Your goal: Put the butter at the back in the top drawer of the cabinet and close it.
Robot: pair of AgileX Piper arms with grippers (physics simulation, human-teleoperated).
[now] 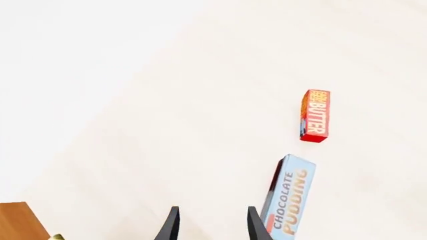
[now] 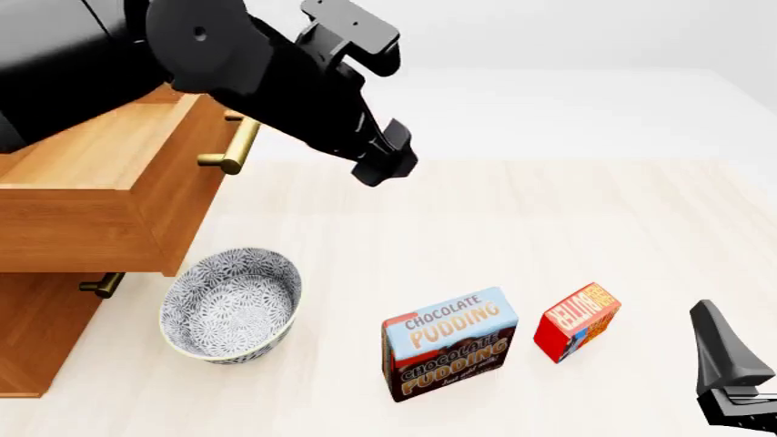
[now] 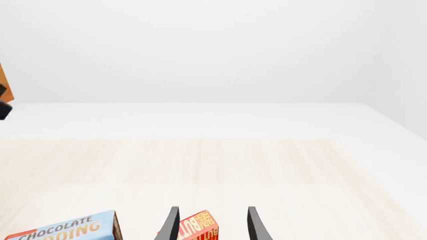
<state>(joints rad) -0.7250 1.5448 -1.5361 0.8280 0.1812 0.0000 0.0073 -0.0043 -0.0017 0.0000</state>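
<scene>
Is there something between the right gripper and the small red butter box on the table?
Nothing visible. In the right wrist view, the small red butter box appears directly ahead between the open right gripper fingers. The larger blue-and-brown chocolate pudding box stands beside the butter, toward the left arm's side, not in the way.

Pale wood-grain table (image 2: 510, 209), plain white backdrop, soft even light

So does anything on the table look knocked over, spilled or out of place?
Nothing stands out. The small red butter box and blue-and-brown pudding box stand upright, the patterned bowl sits level, and the wooden cabinet's top drawer is pulled open.
</scene>
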